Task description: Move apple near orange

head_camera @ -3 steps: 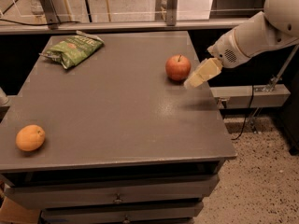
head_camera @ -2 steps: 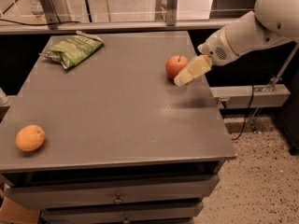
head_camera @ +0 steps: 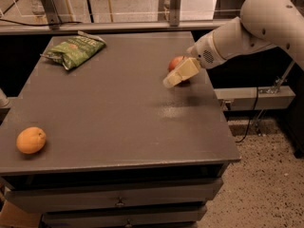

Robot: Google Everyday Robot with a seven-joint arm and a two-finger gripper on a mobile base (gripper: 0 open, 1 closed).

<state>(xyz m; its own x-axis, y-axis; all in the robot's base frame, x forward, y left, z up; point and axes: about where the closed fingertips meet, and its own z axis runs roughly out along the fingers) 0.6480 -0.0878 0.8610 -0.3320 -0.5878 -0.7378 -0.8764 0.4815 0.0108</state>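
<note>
Currently on record, one grey table (head_camera: 118, 118) with drawer fronts (head_camera: 118, 196) below its front edge, standing on a speckled floor (head_camera: 268, 179).

Item 1: apple (head_camera: 175, 61), red, at the far right part of the tabletop, near the right edge. Only its upper left portion shows; the rest is hidden behind the gripper.

Item 2: orange (head_camera: 31, 140), orange-yellow, matte, at the near left corner of the tabletop, close to the front edge. Well apart from the apple, diagonally across the table.

Item 3: chip bag (head_camera: 76, 50), green, lying flat at the far left of the tabletop, well apart from both fruits.

Item 4: gripper (head_camera: 174, 77), cream-coloured, reaching in from the right and slanting down toward the tabletop, directly in front of the apple and overlapping it in view. It is not gripping the apple. Whether it is open or closed cannot be told. Contact with the apple cannot be told either.

Item 5: white arm (head_camera: 237, 34), extending from the upper right corner down to the gripper.
</note>
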